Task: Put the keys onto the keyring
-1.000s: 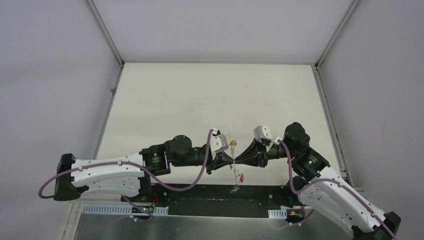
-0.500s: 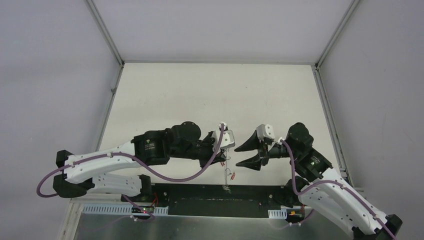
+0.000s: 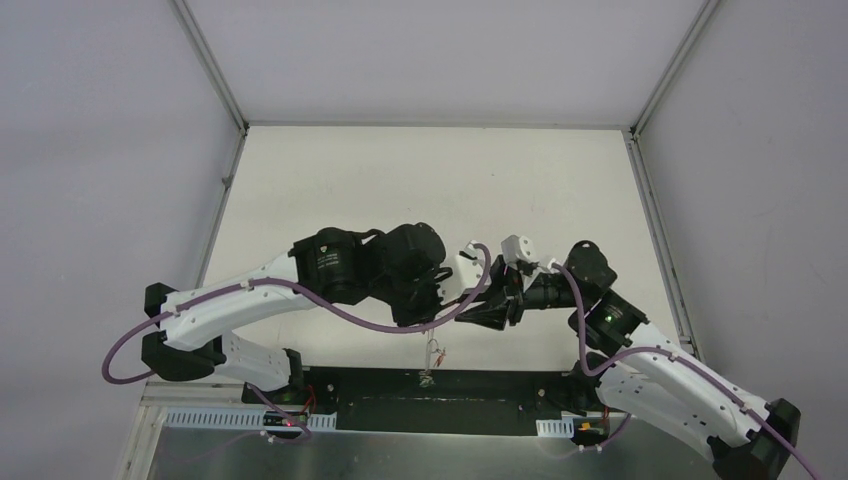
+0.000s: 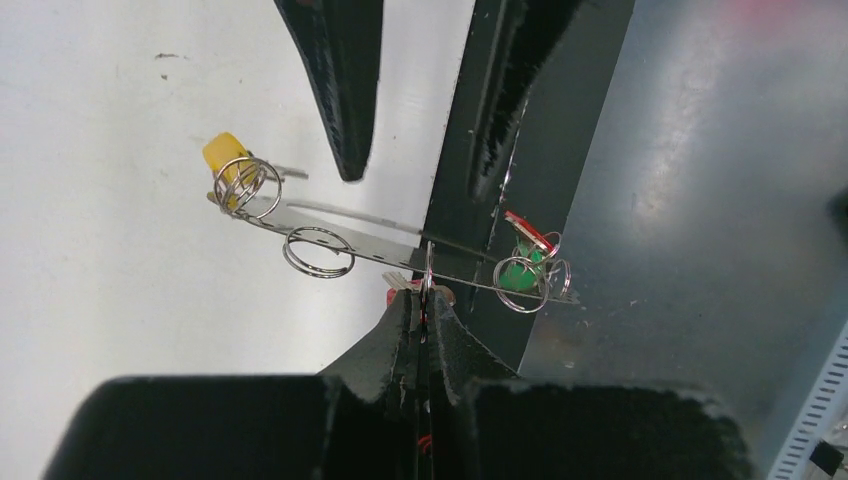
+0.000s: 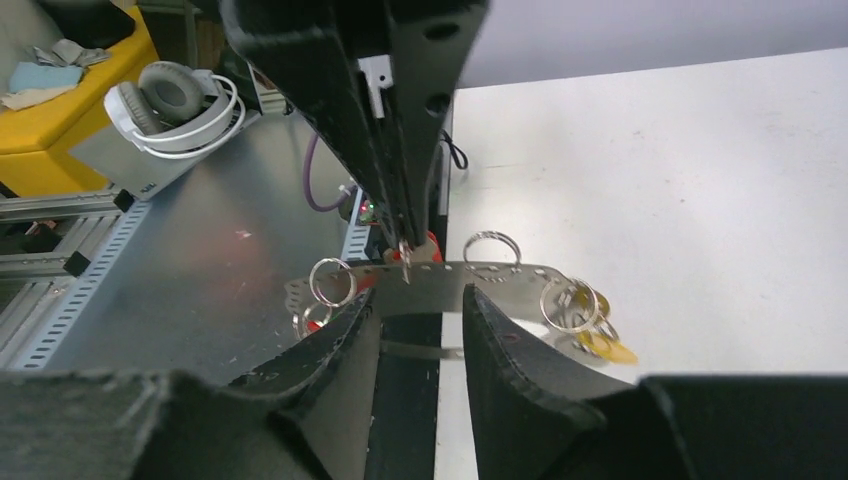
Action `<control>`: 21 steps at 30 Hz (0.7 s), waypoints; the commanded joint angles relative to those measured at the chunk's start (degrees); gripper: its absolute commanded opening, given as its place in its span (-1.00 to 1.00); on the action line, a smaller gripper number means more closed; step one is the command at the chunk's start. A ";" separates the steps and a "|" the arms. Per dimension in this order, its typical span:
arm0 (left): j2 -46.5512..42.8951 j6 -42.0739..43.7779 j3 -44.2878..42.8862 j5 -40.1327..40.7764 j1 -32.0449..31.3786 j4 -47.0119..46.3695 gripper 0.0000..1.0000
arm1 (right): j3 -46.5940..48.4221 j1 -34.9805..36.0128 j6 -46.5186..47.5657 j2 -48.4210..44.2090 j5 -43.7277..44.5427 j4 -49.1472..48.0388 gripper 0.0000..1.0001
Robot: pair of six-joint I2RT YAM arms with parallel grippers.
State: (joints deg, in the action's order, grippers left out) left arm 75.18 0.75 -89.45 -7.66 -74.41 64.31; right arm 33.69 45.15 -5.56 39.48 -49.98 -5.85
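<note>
L fingers (image 4: 395, 340) pinch keyring (image 5: 450, 273) | R fingers (image 5: 335, 345) spread, were shut 1 s ago

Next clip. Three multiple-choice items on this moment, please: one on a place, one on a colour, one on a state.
1. In the left wrist view, the yellow tag on the keyring shows against:
A. the white table
B. a wooden shelf
C. a blue tray

2. The tag right beside the red tag is:
A. blue
B. a green tag
C. black

3. The left gripper is:
A. wide open
B. shut on the keyring
C. shut on a cloth

Answers:
1 A: the yellow tag sits at the end of the keyring that has the white table behind it.
2 B: green plastic shows just below the red, at the other end.
3 B: its fingers meet with the thin metal of the keyring pinched between them.
</note>
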 commanded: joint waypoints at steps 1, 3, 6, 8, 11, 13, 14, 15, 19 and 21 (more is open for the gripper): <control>1.64 -0.38 -5.17 -0.58 1.08 5.75 -1.00 | -0.84 4.59 -3.85 1.48 4.85 -9.65 -0.27; 1.88 -0.62 -5.67 -0.47 1.35 5.74 -1.00 | -1.42 7.09 -3.78 2.57 6.68 -11.02 -0.31; 2.06 -0.53 -6.06 -0.59 1.46 5.49 -1.00 | -2.40 10.86 -3.50 3.92 10.03 -13.28 -0.32; 2.24 -0.45 -6.00 -1.21 1.46 5.24 -1.00 | -2.74 12.65 -2.83 4.59 12.15 -14.18 -0.33; 2.27 -0.41 -5.68 -1.88 1.46 4.83 -1.00 | -2.53 13.93 -2.26 5.27 14.50 -14.69 -0.32; 2.18 -0.43 -5.42 -2.15 1.46 4.42 -1.00 | -2.41 14.31 -2.05 5.47 15.64 -14.83 -0.31; 2.05 -0.41 -5.27 -2.26 1.46 4.08 -1.00 | -2.57 14.47 -1.90 5.37 16.24 -14.81 -0.30; 1.87 -0.41 -5.10 -2.35 1.46 3.80 -1.00 | -2.64 14.57 -1.70 5.30 16.66 -14.81 -0.29; 0.96 -0.58 -4.42 -2.19 1.46 2.57 -1.00 | -2.93 14.75 -1.36 5.53 16.73 -14.77 -0.31; 0.33 -0.58 -3.76 -1.98 1.46 1.60 -1.00 | -2.93 14.86 -1.21 5.98 15.80 -14.72 -0.43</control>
State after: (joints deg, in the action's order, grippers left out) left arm 77.78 0.64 -92.92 -9.08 -73.38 70.67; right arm 31.05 59.48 -7.60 44.71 -34.70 -18.09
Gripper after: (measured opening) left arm 0.017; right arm 0.328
